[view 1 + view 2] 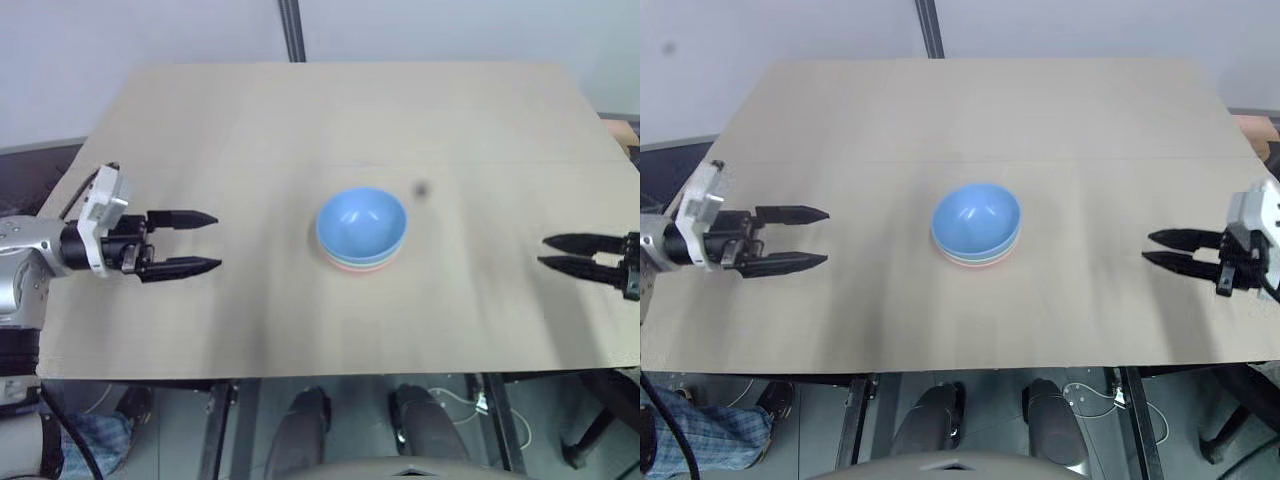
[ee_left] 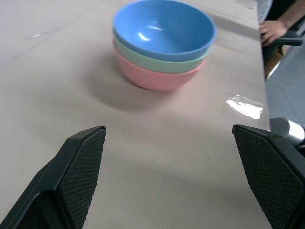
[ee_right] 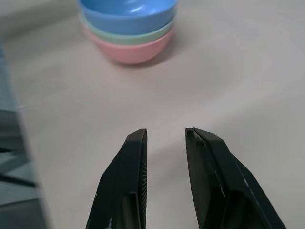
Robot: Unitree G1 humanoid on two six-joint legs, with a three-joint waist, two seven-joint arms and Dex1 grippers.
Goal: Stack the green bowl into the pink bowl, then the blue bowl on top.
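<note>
The blue bowl (image 1: 361, 222) sits nested in the green bowl (image 2: 162, 61), itself in the pink bowl (image 2: 155, 77) (one stack), mid-table (image 1: 300, 110). At nine o'clock the left gripper (image 1: 205, 242) is spread wide; at three o'clock the right gripper (image 1: 1160, 248) holds a narrow gap, pinching nothing.

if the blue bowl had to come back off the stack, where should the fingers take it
By its rim, from above. The blue bowl sits nested in the green bowl, which hides its lower wall; only the rim stands free, so one finger goes inside and one outside.
</note>
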